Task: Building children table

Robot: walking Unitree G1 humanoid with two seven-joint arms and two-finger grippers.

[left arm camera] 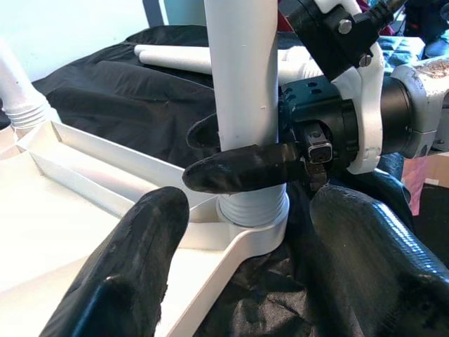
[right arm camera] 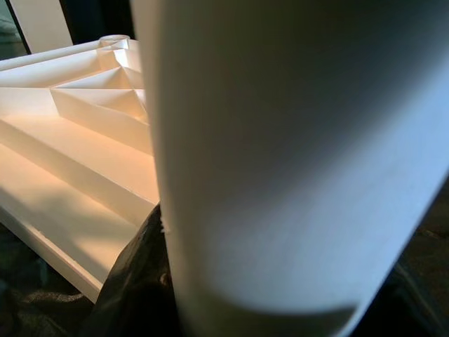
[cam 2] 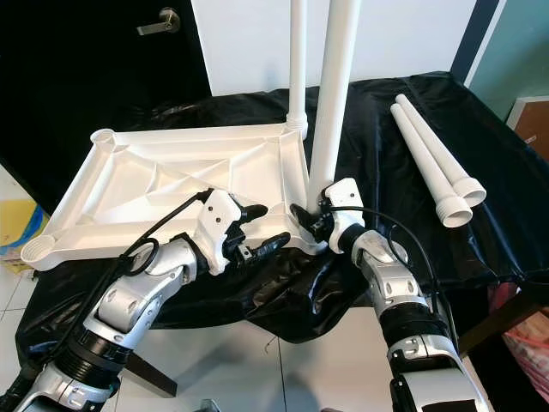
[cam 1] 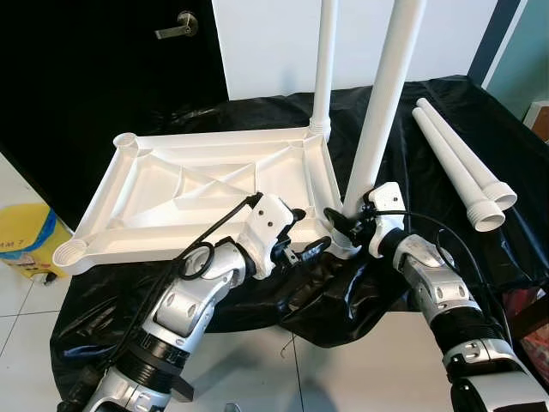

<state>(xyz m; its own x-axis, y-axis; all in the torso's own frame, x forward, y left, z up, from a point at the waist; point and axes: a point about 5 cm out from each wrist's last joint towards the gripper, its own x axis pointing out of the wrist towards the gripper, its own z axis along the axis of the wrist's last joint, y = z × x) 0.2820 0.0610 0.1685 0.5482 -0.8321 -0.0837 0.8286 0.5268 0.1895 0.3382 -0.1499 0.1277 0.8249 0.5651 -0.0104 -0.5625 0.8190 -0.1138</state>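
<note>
A bench draped in a black plastic sheet [cam 1: 257, 112] carries the white plastic tabletop [cam 1: 189, 193], which lies upside down with its ribbed underside facing up and a round socket at each corner. Two white legs already stand upright in the sockets on the robot's right side: the far leg [cam 1: 324, 60] at the back corner and the near leg [cam 1: 388, 86] at the front corner, tilted slightly. Two spare legs [cam 1: 459, 163] lie side by side on the sheet well to the right, flared ends toward the robot. The right hand [cam 1: 350, 225] is clamped around the base of the near leg just above its threaded collar, one black finger [left arm camera: 242, 168] lying across the front of the tube. The left hand [cam 1: 302, 245] hovers just beside that same corner of the tabletop, its fingers spread wide and holding nothing. A black door [cam 1: 103, 77] with a lever handle stands behind the bench
</note>
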